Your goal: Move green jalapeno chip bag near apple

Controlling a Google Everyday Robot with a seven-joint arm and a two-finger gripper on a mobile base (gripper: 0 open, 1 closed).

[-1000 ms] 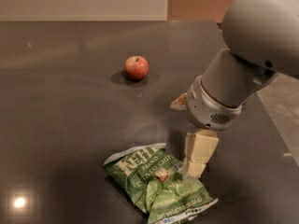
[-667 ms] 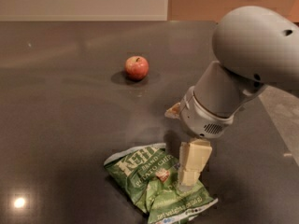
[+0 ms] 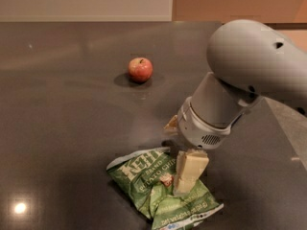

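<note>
The green jalapeno chip bag (image 3: 152, 188) lies crinkled on the dark table, front centre. The apple (image 3: 140, 69) stands well behind it, a little to the left, far apart from the bag. My gripper (image 3: 174, 158) hangs down from the big grey arm (image 3: 240, 80) over the bag's right half. Its near cream finger (image 3: 189, 170) reaches down onto the bag's middle. The far finger (image 3: 171, 125) shows just past the bag's back edge. The fingers stand apart, with the bag's upper right part between them.
The dark glossy table (image 3: 67, 128) stretches left and back; its right edge (image 3: 283, 128) runs diagonally beside the arm. A light wall (image 3: 86, 1) and a wooden panel (image 3: 240, 1) lie beyond the table's far edge.
The arm has moved left and lower, bringing the gripper from the bag's right edge to over its middle. The bag and the apple have not moved.
</note>
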